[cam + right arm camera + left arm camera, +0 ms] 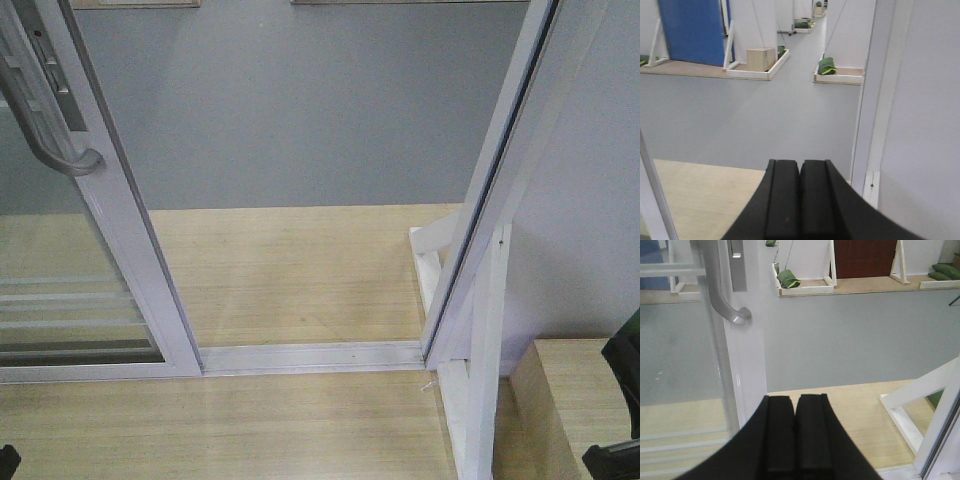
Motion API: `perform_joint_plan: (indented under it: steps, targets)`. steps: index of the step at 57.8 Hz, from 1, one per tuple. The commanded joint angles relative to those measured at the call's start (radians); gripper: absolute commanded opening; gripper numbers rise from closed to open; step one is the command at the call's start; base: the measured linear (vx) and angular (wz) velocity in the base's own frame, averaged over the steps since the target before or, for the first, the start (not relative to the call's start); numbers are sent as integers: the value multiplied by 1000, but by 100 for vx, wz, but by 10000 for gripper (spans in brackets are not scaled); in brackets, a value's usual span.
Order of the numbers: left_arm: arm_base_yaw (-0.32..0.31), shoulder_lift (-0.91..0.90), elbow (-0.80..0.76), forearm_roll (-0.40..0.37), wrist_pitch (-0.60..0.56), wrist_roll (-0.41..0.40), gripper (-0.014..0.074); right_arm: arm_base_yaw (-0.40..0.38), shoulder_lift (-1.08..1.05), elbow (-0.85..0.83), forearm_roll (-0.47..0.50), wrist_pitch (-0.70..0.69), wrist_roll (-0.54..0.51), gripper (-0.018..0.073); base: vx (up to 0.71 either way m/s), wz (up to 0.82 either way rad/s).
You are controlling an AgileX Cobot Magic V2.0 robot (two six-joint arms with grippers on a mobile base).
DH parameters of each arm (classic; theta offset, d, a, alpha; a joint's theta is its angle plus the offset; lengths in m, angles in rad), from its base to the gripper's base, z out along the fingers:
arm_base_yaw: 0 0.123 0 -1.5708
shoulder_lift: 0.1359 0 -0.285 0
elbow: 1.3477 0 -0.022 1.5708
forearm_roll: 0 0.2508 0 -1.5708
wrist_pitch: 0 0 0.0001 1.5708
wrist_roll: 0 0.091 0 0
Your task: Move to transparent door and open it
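Your left tool [795,440] is clenched on nothing, pads pressed together, and the right tool [800,200] is clenched the same way. From the left tool, the transparent door [745,365] stands near at about 11 o'clock, apart from it, its grey handle [722,295] higher up. Beyond the floor track [310,357] the doorway is open onto grey floor [300,110].

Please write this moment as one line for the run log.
door: slid left, doorway open | handle: free, nothing gripping it | left gripper: shut, empty, right of handle | right gripper: shut, empty, facing the open doorway
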Motion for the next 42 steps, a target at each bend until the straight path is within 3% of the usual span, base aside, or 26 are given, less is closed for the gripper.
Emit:
perform_joint_plan:
  steps: [1,36,42]
  targets:
    - [-5,-15,7,-12,-82,-7,-6,-32,-16,4,-7,-84,2,-4,0,0]
    - [-5,-15,7,-12,-82,-7,-6,-37,-16,4,-20,-84,1,-4,0,0]
    - [-5,-15,7,35,-83,-6,-6,-37,-16,4,-20,-84,1,-4,0,0]
